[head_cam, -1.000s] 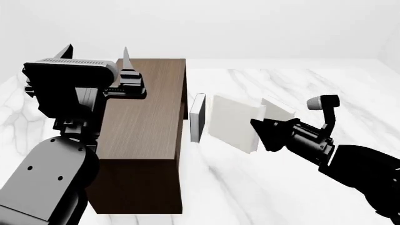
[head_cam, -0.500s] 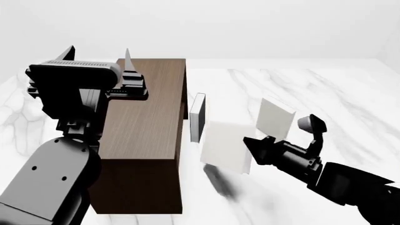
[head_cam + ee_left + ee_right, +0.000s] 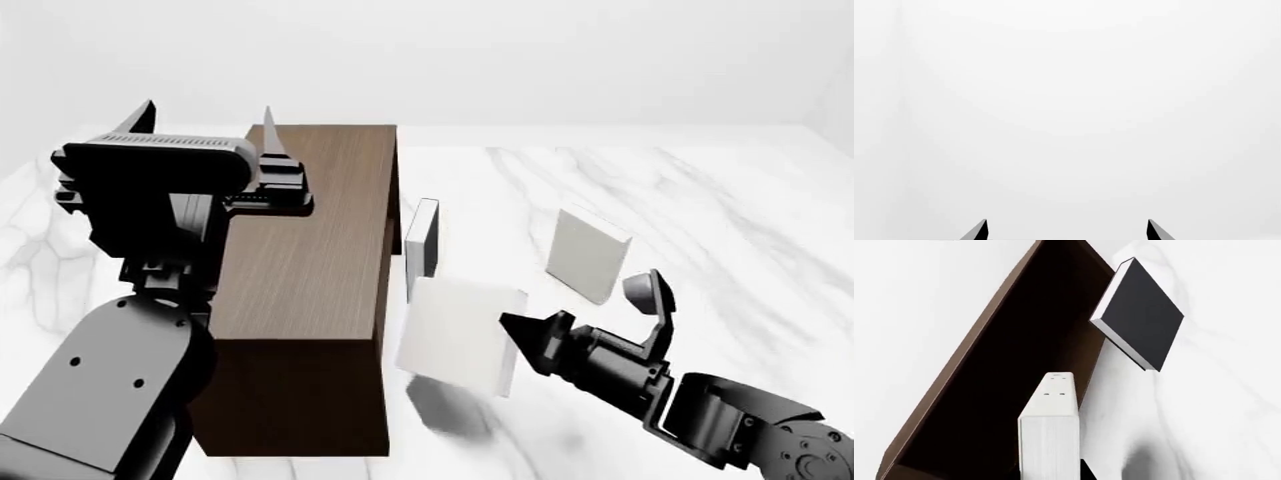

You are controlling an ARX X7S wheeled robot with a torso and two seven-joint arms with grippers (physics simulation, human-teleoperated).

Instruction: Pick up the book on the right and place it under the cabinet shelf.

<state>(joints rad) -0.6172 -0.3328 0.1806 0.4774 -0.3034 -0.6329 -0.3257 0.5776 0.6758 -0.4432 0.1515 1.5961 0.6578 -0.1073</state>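
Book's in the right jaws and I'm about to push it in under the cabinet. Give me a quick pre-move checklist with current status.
1. Grip: right gripper is shut on the book, which hangs above the table with a shadow beneath. Ok.
2. Right book taken: the other pale book stands alone further right. Cannot tell from this moment alone.
3. Cabinet opening: the cabinet shelf shows a dark hollow interior in the right wrist view, nothing seen inside. Ok.
4. Path: the dark-faced book stands close beside the cabinet, just beyond the held book. Collision risk; not ok.
5. Left gripper: open, raised above the cabinet top, away from the opening. Ok.
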